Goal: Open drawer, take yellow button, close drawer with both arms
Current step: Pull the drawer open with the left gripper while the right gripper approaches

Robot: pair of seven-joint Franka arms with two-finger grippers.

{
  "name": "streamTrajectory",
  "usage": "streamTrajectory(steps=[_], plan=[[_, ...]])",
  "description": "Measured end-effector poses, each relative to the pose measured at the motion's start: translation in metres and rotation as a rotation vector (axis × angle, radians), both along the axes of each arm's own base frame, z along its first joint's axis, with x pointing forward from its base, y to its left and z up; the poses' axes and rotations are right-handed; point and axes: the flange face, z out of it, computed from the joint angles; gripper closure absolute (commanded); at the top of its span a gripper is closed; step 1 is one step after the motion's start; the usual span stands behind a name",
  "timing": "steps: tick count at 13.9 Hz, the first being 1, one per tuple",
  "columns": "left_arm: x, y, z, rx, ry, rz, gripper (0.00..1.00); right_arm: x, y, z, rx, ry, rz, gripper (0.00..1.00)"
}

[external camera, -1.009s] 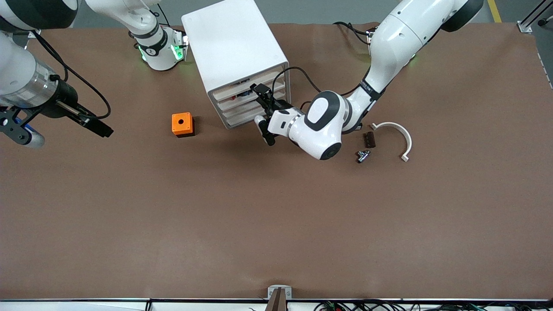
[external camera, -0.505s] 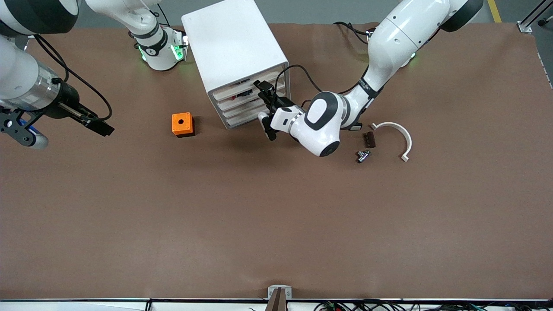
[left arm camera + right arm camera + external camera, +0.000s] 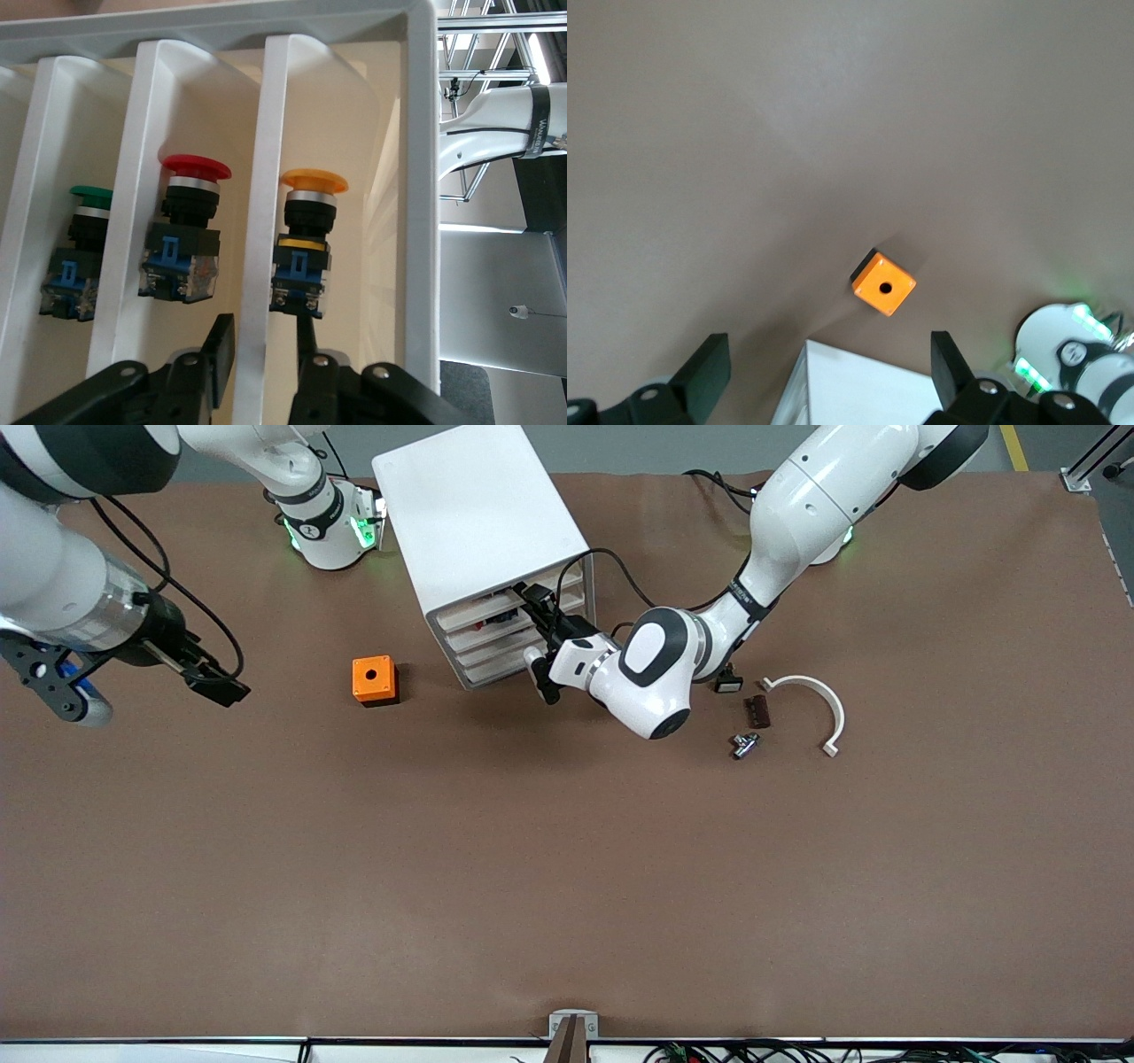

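Note:
The white cabinet (image 3: 483,531) stands near the arms' bases with its four fronts facing the front camera. The top drawer (image 3: 496,607) sits level with the fronts below it. My left gripper (image 3: 537,614) is at that drawer's front lip (image 3: 263,221). One finger (image 3: 304,341) reaches inside the drawer and the other finger (image 3: 219,350) is under the lip; a small gap still shows on the inner side. The button (image 3: 312,235), yellow-capped with a blue end, lies in the drawer just ahead of the inner finger. My right gripper (image 3: 215,687) hangs open and empty over the table at the right arm's end.
An orange cube with a round hole (image 3: 374,680) sits beside the cabinet toward the right arm's end. Red (image 3: 190,226) and green (image 3: 87,239) buttons lie in lower drawers. A white curved clamp (image 3: 811,701), brown piece (image 3: 757,711), metal fitting (image 3: 742,744) and small switch (image 3: 728,684) lie toward the left arm's end.
My left gripper has pushed in to the top drawer's front and its fingers have narrowed around the lip. My right gripper has drifted slightly toward the orange cube.

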Motion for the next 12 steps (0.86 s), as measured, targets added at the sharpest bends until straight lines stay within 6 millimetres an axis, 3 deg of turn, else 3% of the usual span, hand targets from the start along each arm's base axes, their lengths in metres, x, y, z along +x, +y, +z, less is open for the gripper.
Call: streamTrajectory(steps=[2, 3, 4, 12], plan=[[0.000, 0.000, 0.000, 0.000, 0.000, 0.000, 0.85, -0.002, 0.010, -0.004, 0.021, 0.016, -0.051, 0.00], [0.000, 0.000, 0.000, 0.000, 0.000, 0.000, 0.97, -0.003, 0.011, -0.006, 0.028, 0.024, -0.074, 0.00], [0.001, 0.000, 0.000, 0.001, -0.002, 0.004, 1.00, -0.003, 0.012, -0.007, 0.031, 0.029, -0.088, 0.00], [0.002, 0.002, -0.002, -0.007, -0.012, 0.006, 1.00, -0.004, 0.017, -0.008, 0.038, 0.034, -0.106, 0.00]])
